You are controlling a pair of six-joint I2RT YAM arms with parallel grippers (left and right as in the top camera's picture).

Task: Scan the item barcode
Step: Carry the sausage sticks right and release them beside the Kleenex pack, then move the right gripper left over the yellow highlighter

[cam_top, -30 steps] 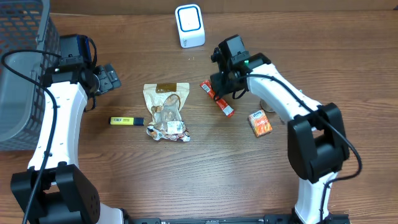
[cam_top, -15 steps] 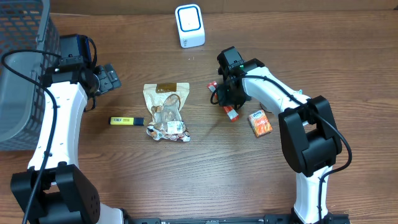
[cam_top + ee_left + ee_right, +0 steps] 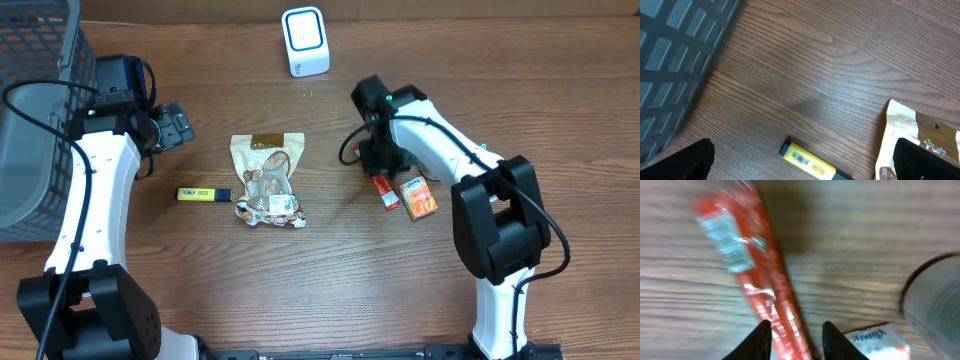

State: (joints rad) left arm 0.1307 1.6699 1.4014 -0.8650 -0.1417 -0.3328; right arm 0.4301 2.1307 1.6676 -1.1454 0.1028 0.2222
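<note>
Red stick packet (image 3: 386, 192) lies flat on table (image 3: 340, 280), just beside orange box (image 3: 418, 197). Long axis diagonal: one end under right gripper (image 3: 378, 165), the other pointing toward the robot's base and the box. Pale label patch near the far end in wrist view; too blurred to read.

Right gripper jaws partway apart, straddling the packet; letting it go. Left gripper (image 3: 175, 127) wide open, empty.

Scanner (image 3: 305, 40) well apart. Judgement: late; the packet is being let go beside the box.
</note>
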